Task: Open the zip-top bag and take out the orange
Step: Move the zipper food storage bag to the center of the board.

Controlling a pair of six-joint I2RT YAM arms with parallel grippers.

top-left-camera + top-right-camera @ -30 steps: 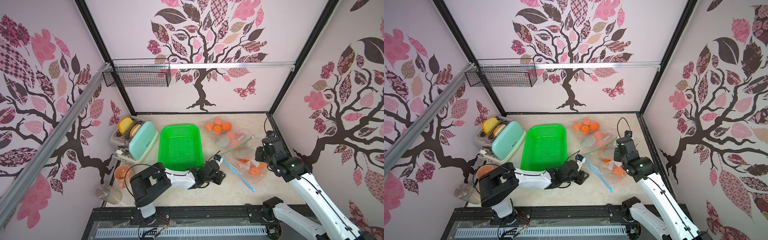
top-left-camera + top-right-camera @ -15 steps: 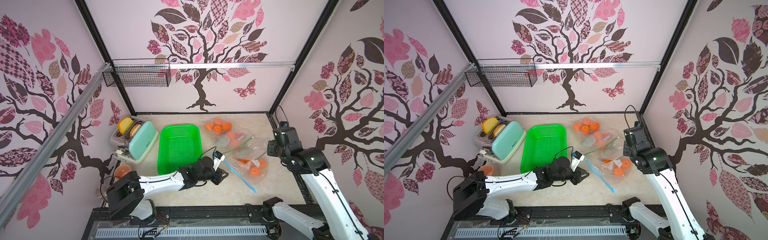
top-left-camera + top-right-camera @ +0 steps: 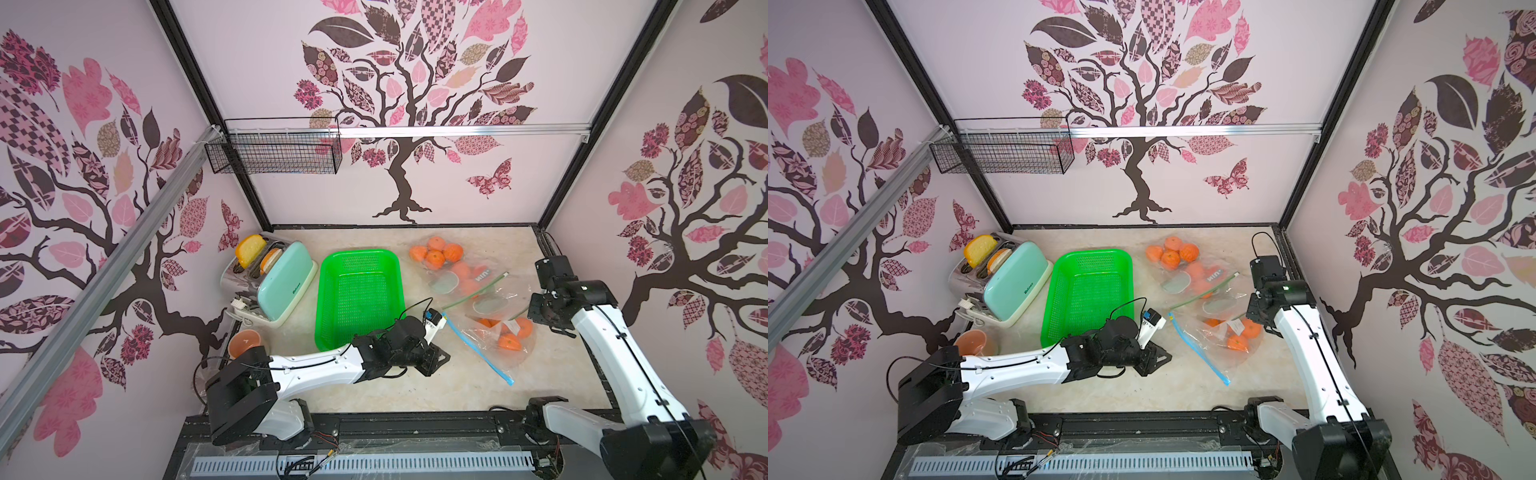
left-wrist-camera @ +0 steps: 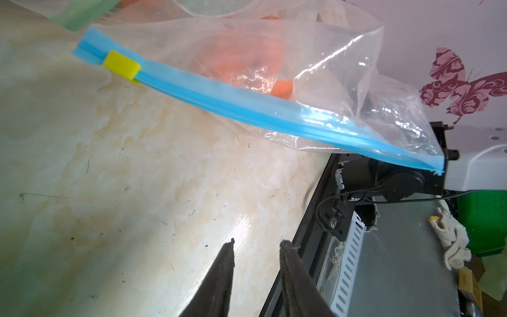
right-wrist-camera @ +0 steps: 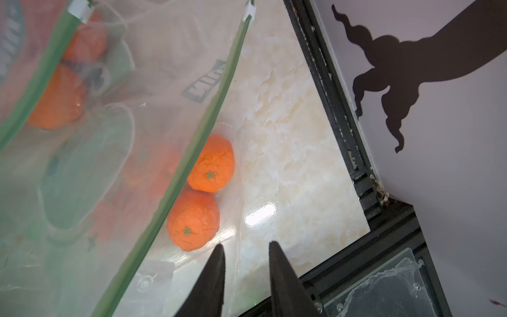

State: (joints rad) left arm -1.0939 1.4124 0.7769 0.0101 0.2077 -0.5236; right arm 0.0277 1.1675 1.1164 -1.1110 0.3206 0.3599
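A clear zip-top bag (image 3: 494, 353) with a blue zip strip (image 4: 247, 101) lies on the marble table, right of centre. Its yellow slider (image 4: 122, 66) sits near the far end of the strip, which looks closed along its length. Inside it lie oranges (image 3: 509, 341) (image 3: 1250, 328) (image 5: 193, 219). My left gripper (image 3: 434, 362) (image 4: 258, 243) hangs low over bare table just left of the strip, open and empty. My right gripper (image 3: 538, 318) (image 5: 246, 244) hovers over the bag's right edge beside the oranges, open, holding nothing.
Green-zip bags (image 3: 469, 282) with more oranges overlap the blue-zip bag at the back. The oranges (image 3: 436, 253) at the back lie inside them. A green basket (image 3: 359, 295), a toaster (image 3: 286, 286) and an orange cup (image 3: 245, 343) stand to the left. The right wall is close to the right arm.
My left arm has unfolded and stretched out low, its gripper staying near the strip's end. My right wrist has drawn back from over the bag toward the right wall.
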